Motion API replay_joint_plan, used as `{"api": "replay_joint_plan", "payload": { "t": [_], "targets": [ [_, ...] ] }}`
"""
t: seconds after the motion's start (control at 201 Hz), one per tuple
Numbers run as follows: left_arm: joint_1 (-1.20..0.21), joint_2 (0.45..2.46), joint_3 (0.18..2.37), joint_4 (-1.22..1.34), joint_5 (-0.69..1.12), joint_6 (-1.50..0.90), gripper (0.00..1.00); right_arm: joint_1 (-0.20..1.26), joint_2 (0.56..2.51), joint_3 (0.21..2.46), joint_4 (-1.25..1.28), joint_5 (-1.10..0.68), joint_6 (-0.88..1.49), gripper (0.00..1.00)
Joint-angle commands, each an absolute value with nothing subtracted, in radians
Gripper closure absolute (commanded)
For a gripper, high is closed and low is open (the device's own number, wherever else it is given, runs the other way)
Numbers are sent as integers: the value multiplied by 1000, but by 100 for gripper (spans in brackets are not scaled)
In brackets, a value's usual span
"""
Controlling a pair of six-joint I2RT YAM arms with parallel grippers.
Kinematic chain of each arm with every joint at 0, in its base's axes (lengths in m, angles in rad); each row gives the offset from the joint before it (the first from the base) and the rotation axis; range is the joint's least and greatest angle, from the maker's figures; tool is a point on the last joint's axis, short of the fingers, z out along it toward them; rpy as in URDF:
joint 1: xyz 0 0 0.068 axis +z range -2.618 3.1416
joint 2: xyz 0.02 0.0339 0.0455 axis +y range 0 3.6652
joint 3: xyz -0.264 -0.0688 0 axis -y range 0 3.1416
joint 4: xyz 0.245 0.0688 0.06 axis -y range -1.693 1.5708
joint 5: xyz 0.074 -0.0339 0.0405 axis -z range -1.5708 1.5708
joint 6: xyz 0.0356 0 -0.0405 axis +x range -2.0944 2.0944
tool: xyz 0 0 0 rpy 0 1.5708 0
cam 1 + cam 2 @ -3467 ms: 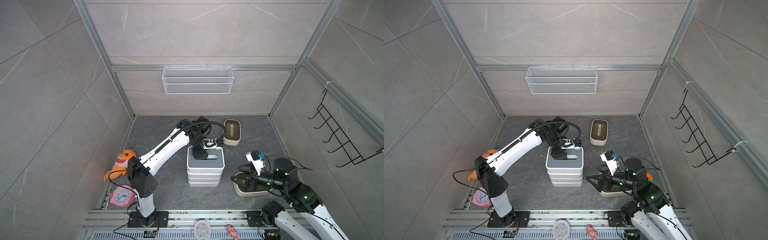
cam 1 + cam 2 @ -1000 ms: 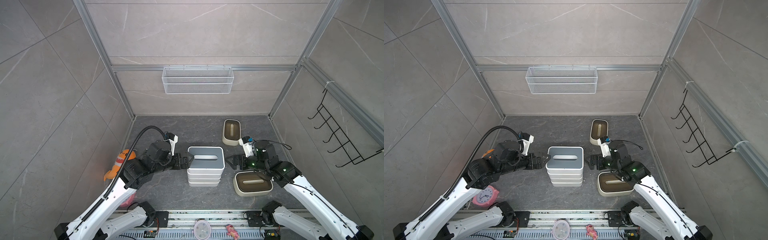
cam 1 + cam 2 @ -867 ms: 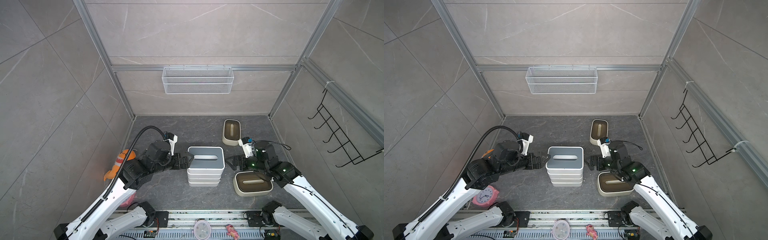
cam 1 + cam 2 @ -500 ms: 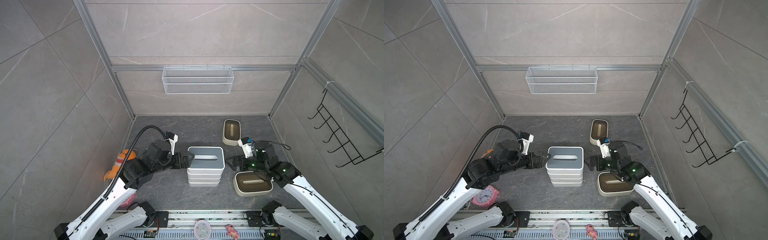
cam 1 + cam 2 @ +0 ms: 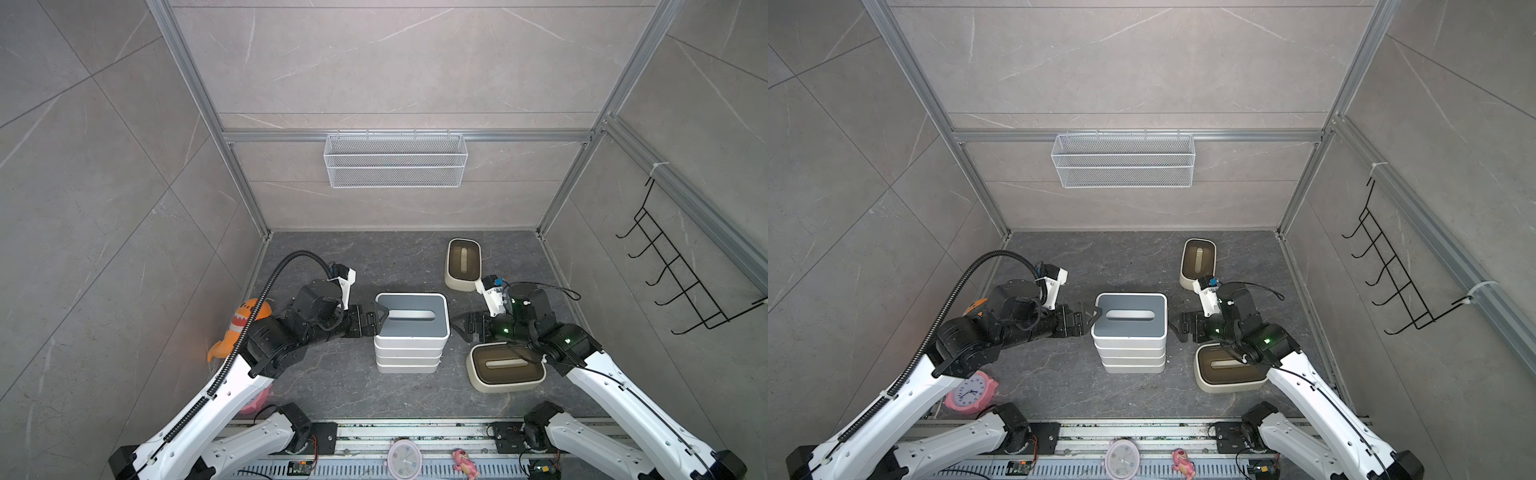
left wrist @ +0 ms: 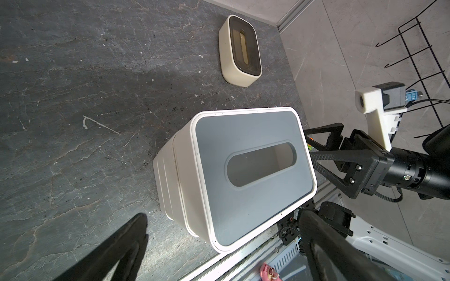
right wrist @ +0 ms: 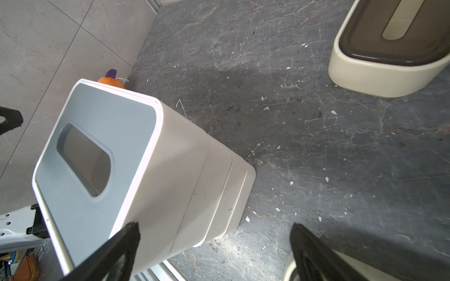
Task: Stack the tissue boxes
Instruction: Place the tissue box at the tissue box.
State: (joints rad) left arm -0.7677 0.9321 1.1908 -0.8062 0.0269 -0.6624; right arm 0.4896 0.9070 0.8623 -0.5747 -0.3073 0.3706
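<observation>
A stack of several white tissue boxes (image 5: 409, 355) (image 5: 1128, 353) stands mid-floor, the top one with a grey slotted lid (image 6: 250, 165) (image 7: 121, 136). My left gripper (image 5: 379, 322) (image 5: 1091, 322) (image 6: 222, 216) is open at the top box's left end, nothing held. My right gripper (image 5: 459, 326) (image 5: 1177, 326) (image 7: 214, 227) is open just off the stack's right end, apart from it. One cream box with a dark brown lid (image 5: 505, 368) (image 5: 1229, 370) sits front right, partly under my right arm. Another cream box (image 5: 463, 264) (image 5: 1199, 262) (image 6: 241, 51) lies at the back right.
A white wire mesh basket (image 5: 395, 166) hangs on the back wall and a black hook rack (image 5: 681, 282) on the right wall. An orange plush toy (image 5: 245, 320) and a pink clock (image 5: 971, 390) lie by the left wall. The front rail carries a small clock (image 5: 405, 457) and a pink toy (image 5: 463, 459).
Earlier my left arm reached over the stack and my right gripper was at the front cream box. Both have swung to the stack's two ends; over the last second almost nothing moved.
</observation>
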Motion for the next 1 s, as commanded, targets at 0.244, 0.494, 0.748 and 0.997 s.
{"api": "replay_joint_plan", "payload": {
  "t": [0.244,0.494,0.748,0.997],
  "targets": [
    [-766,936,1207,-779,34,-655,0,491,911,852,-548,-336,368,1],
    [-766,931,1210,-780,39,-658,0,491,917,851,-540,-344,371,1],
    [-765,928,1210,-788,38,-657,0,491,911,857,-552,-308,368,1],
    [-766,923,1207,-783,47,-631,0,491,897,876,-588,-248,368,0]
  ]
}}
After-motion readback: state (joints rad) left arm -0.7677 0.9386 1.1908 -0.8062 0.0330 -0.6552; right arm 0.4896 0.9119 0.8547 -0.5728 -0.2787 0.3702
